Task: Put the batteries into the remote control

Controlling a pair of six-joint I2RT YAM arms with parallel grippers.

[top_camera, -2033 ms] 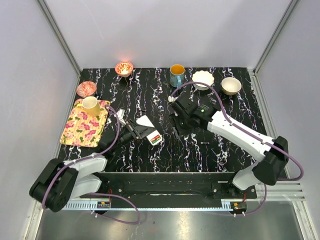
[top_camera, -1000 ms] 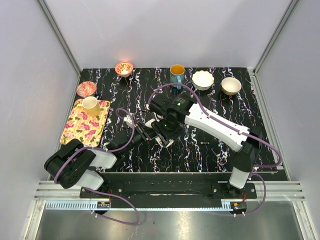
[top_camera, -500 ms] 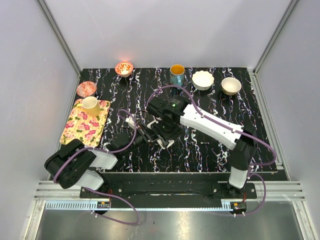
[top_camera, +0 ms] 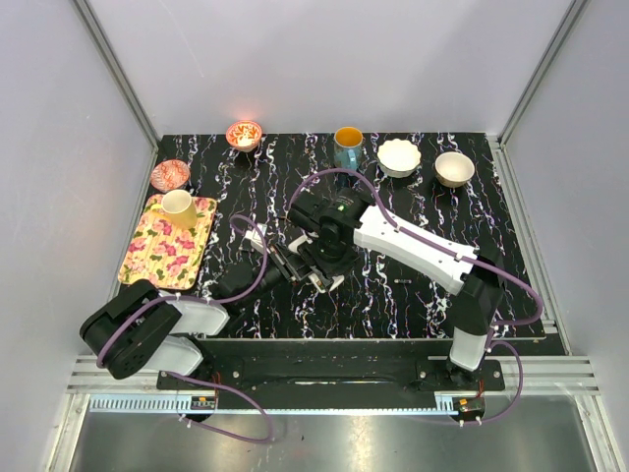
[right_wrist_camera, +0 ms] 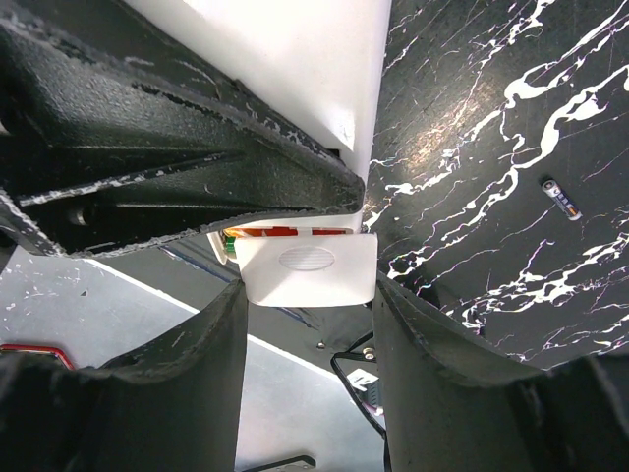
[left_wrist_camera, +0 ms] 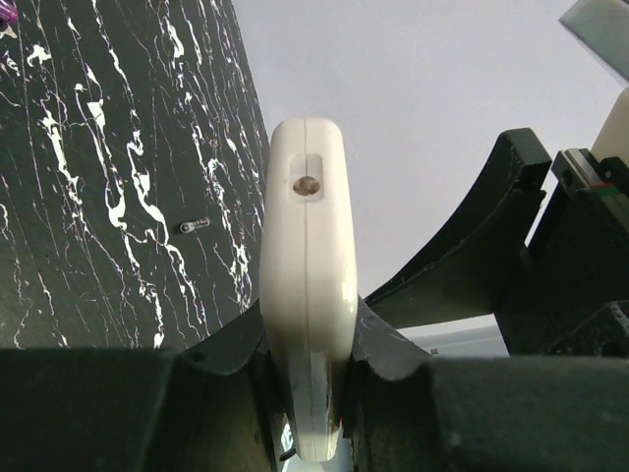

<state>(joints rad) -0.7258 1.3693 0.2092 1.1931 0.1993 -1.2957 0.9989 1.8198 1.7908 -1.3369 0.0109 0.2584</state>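
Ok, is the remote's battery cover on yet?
Not fully: right claw holds the cover at the remote control, reddish-orange battery exposed above it.

Top view looks down from behind — wrist views share the remote control, close up.

The left arm and right arm wear white shells, black joints and looping purple cables.

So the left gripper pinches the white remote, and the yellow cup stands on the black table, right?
No. The left gripper does pinch the white remote, but the yellow cup stands on the flowery tray, as the top view shows.
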